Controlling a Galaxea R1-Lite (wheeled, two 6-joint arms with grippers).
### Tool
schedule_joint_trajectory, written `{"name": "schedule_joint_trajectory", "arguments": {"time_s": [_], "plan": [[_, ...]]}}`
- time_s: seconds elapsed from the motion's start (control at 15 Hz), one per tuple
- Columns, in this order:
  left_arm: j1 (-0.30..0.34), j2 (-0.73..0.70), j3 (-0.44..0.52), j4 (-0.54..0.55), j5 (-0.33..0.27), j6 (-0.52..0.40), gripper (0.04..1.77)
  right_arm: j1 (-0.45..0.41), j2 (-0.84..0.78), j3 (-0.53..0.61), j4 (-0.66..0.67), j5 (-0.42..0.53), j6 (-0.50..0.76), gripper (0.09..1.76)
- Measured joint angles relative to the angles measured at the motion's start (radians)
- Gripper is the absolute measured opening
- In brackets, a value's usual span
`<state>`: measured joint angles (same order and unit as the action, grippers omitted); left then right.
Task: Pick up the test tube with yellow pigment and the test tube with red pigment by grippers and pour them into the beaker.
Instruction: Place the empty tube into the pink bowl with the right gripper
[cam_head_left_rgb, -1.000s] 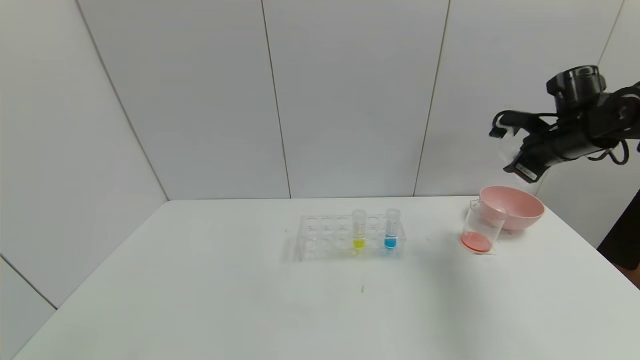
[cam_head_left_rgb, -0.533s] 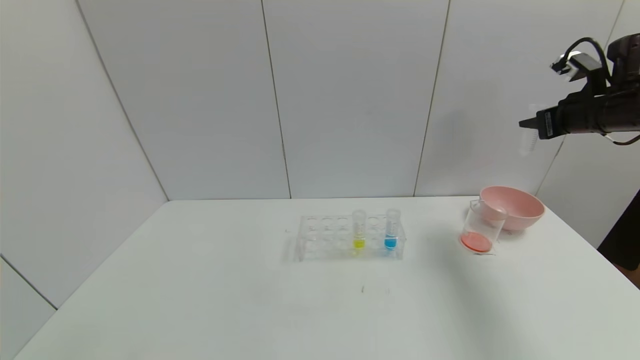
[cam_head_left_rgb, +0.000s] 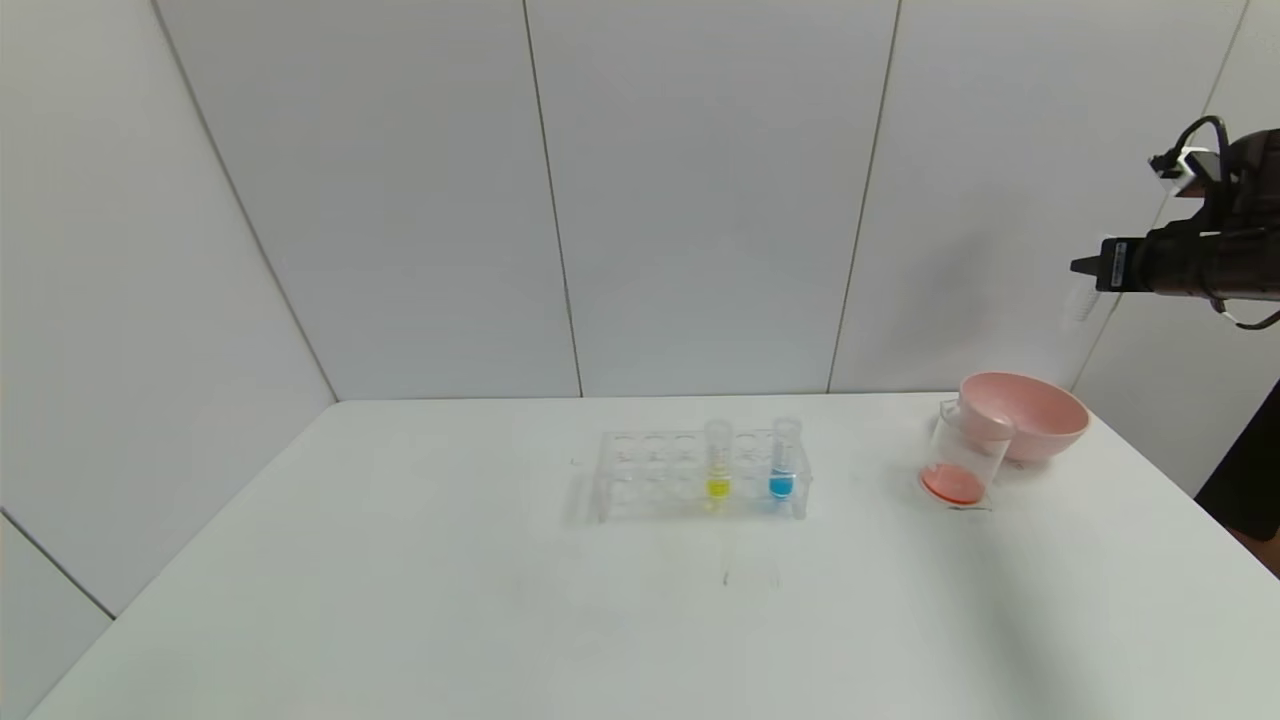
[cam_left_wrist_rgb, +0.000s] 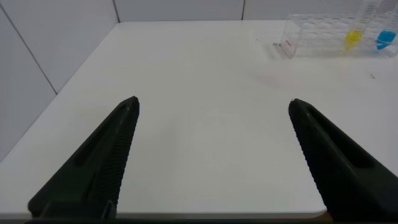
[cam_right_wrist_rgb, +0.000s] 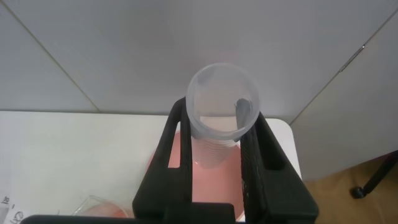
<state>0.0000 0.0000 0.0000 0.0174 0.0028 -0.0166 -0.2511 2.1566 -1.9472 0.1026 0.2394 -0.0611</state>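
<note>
The yellow-pigment test tube (cam_head_left_rgb: 718, 460) stands in the clear rack (cam_head_left_rgb: 650, 478), also seen in the left wrist view (cam_left_wrist_rgb: 353, 36). The beaker (cam_head_left_rgb: 962, 455) stands next to the pink bowl and holds red-orange liquid at its bottom; its rim shows in the right wrist view (cam_right_wrist_rgb: 99, 208). My right gripper (cam_head_left_rgb: 1082, 270) is high at the far right, above the bowl, shut on a clear ridged test tube (cam_right_wrist_rgb: 222, 115) whose open mouth faces the camera; I see no red liquid in it. My left gripper (cam_left_wrist_rgb: 214, 106) is open and empty over the table's left front.
A blue-liquid tube (cam_head_left_rgb: 784, 458) stands in the rack to the right of the yellow one. The pink bowl (cam_head_left_rgb: 1040, 420) sits at the table's back right, directly below the held tube (cam_right_wrist_rgb: 214, 183). White walls close the back and sides.
My right arm has swung right and up, away from above the beaker to over the bowl, and the held tube has turned from tipped to upright. The left arm has not moved.
</note>
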Motion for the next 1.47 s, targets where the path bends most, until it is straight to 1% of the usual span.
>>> {"name": "schedule_joint_trajectory", "arguments": {"time_s": [0.27, 0.47, 0.53, 0.67, 1.0, 1.47], "plan": [[0.000, 0.000, 0.000, 0.000, 0.000, 0.000, 1.72, -0.014, 0.057, 0.101, -0.103, -0.002, -0.001, 0.50], [0.000, 0.000, 0.000, 0.000, 0.000, 0.000, 1.72, -0.007, 0.078, 0.198, -0.243, 0.003, 0.001, 0.50], [0.000, 0.000, 0.000, 0.000, 0.000, 0.000, 1.72, -0.005, 0.083, 0.221, -0.264, 0.005, 0.001, 0.50], [0.000, 0.000, 0.000, 0.000, 0.000, 0.000, 1.72, -0.001, 0.091, 0.241, -0.266, 0.006, 0.000, 0.50], [0.000, 0.000, 0.000, 0.000, 0.000, 0.000, 1.72, 0.001, 0.105, 0.249, -0.263, 0.007, -0.004, 0.50], [0.000, 0.000, 0.000, 0.000, 0.000, 0.000, 1.72, -0.005, 0.111, 0.272, -0.274, 0.013, -0.073, 0.50]]}}
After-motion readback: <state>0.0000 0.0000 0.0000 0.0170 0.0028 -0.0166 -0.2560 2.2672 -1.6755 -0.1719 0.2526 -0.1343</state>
